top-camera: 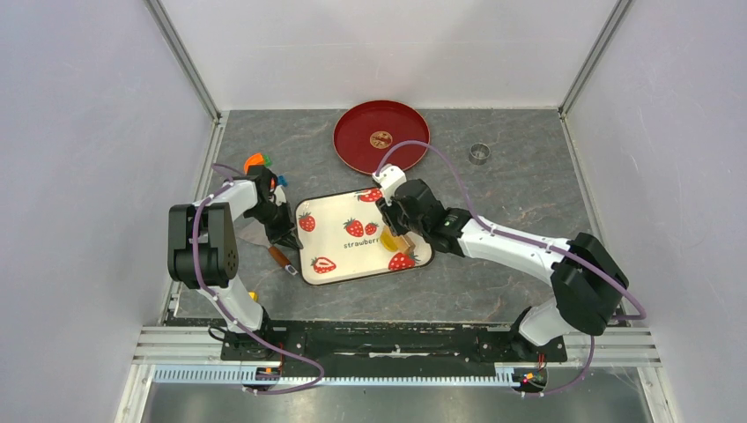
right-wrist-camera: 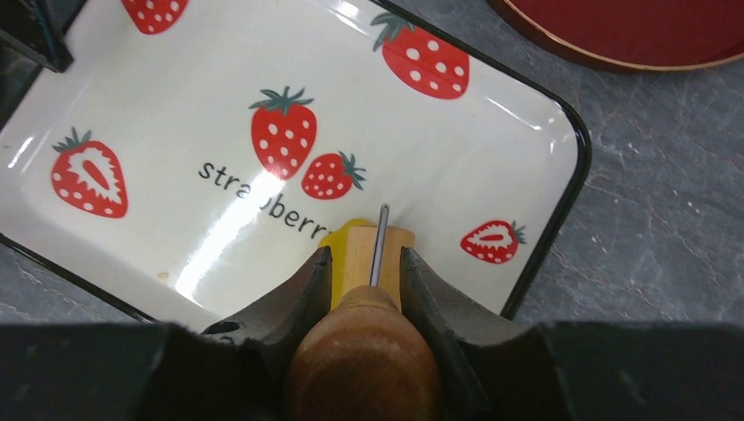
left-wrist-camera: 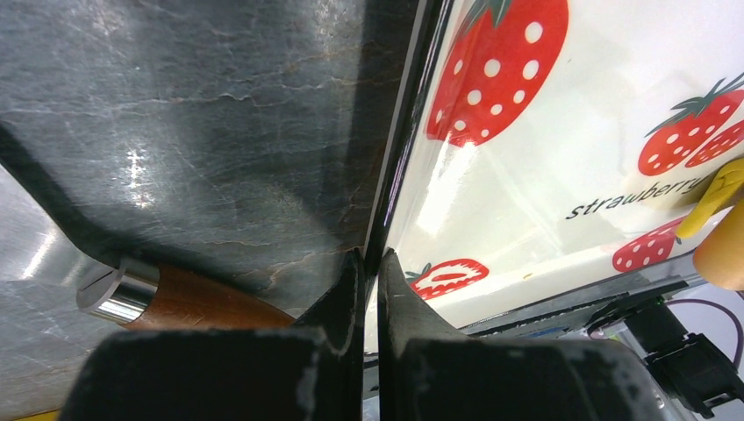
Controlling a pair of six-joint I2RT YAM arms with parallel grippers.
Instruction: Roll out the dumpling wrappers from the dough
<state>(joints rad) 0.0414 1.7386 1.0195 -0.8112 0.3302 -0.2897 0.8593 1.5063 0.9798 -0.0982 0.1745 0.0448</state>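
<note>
Grey table [top-camera: 520,194] | "strawberry" tray [top-camera: 342,253] | left end effector [left-wrist-camera: 373,256] closed | right end effector [right-wrist-camera: 365,252] pinching roller [right-wrist-camera: 361,360]

Tray [top-camera: 330,242] centre free. Left rim blocked: left gripper [left-wrist-camera: 373,259], wooden-handled tool [left-wrist-camera: 175,298]. Right end blocked: right gripper [right-wrist-camera: 367,259] holding roller [right-wrist-camera: 364,360]. Table [top-camera: 528,185] around metal ring [top-camera: 478,153] free.

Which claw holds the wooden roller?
The right claw grips the wooden roller over the strawberry tray; the left claw is shut at the tray's edge.

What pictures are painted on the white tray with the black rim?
The white rectangular tray shows red strawberries with green leaves; clearest in the right wrist view.
</note>
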